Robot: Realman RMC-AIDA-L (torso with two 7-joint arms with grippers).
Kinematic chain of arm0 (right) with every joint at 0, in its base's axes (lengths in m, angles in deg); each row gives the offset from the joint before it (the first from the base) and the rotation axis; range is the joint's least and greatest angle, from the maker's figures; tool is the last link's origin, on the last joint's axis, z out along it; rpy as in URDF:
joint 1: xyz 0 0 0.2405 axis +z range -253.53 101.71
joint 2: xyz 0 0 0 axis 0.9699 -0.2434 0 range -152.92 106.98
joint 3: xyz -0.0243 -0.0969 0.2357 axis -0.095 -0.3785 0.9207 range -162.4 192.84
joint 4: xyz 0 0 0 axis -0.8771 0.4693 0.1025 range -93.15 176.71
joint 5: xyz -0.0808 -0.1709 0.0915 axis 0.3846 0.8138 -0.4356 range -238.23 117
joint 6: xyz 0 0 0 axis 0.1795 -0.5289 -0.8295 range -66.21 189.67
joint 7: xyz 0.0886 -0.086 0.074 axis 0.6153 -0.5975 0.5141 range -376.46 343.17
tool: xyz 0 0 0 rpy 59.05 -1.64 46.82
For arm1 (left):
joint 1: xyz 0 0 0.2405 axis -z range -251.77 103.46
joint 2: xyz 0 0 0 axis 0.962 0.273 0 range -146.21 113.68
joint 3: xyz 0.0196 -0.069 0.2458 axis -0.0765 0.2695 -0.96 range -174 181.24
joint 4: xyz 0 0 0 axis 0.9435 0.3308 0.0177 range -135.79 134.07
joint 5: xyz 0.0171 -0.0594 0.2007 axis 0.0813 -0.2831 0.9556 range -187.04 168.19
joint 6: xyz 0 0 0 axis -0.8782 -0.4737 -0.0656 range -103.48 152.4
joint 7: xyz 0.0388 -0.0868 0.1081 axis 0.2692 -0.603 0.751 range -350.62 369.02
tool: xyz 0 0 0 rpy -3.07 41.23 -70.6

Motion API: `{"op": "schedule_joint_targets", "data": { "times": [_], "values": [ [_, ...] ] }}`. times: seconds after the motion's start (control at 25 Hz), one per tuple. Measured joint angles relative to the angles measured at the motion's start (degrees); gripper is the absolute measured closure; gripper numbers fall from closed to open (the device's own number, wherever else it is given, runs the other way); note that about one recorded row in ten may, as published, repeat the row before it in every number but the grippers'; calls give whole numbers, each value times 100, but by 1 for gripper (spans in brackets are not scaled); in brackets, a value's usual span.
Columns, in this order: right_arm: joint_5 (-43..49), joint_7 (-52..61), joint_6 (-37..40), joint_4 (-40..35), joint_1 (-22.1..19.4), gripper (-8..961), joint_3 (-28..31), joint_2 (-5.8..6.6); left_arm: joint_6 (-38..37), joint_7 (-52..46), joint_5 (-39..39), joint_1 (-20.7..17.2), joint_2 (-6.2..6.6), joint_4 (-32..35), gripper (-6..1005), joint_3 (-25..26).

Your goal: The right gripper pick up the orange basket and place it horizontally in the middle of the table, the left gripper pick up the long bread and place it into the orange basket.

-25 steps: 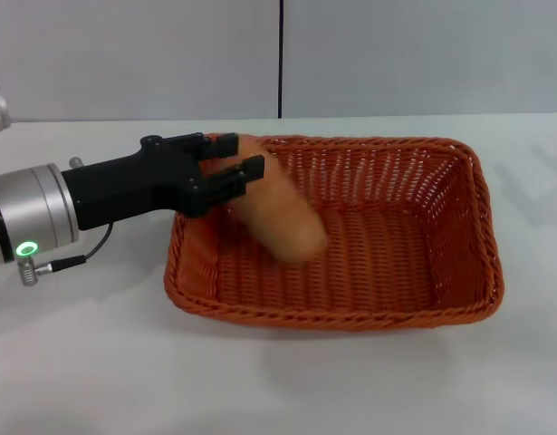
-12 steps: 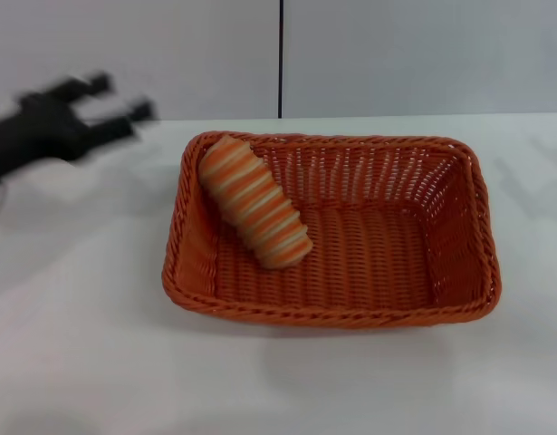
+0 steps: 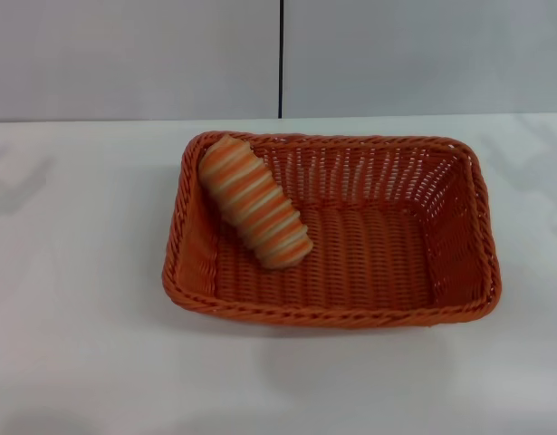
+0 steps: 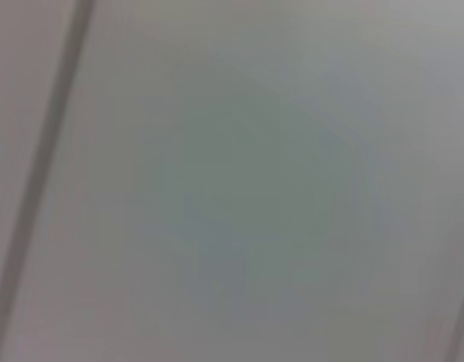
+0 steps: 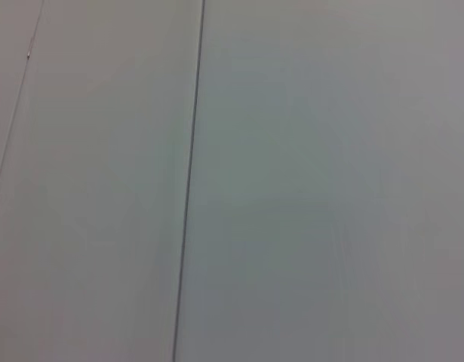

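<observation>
The orange basket [image 3: 459, 263] lies lengthwise across the middle of the white table in the head view. Inside it the long bread [image 3: 255, 202], striped orange and cream, rests slanted, with one end propped against the basket's far left corner and the other end on the woven floor. Neither the left gripper nor the right gripper shows in the head view. Both wrist views show only a plain grey wall with a seam line.
The white table [image 3: 79, 299] spreads around the basket on every side. A grey wall with a dark vertical seam [image 3: 281, 59] stands behind the table's far edge.
The left gripper let go of the long bread into the basket, drew back to the far left and has left the head view. The bread has stayed put in the basket.
</observation>
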Motion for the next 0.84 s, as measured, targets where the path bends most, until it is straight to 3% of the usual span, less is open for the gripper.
{"op": "schedule_joint_targets", "data": {
  "times": [0.24,0.44,0.64,0.76,0.84],
  "values": [
    [9,-12,127,79,112,279,3,-2,-63,453,-8,-597,36,-420,165,590],
    [21,-14,241,89,97,279,-34,-31,-142,984,-13,-1098,-97,-592,166,898],
    [29,-67,344,177,69,279,-38,-48,-261,1168,-6,-1341,-124,-806,166,1432],
    [26,-139,370,278,98,279,-44,-55,-366,1469,-2,-1401,-189,-969,166,1587],
    [11,-149,374,323,115,279,-41,-61,-386,1904,-6,-1452,-368,-1017,166,1756]
  ]
}}
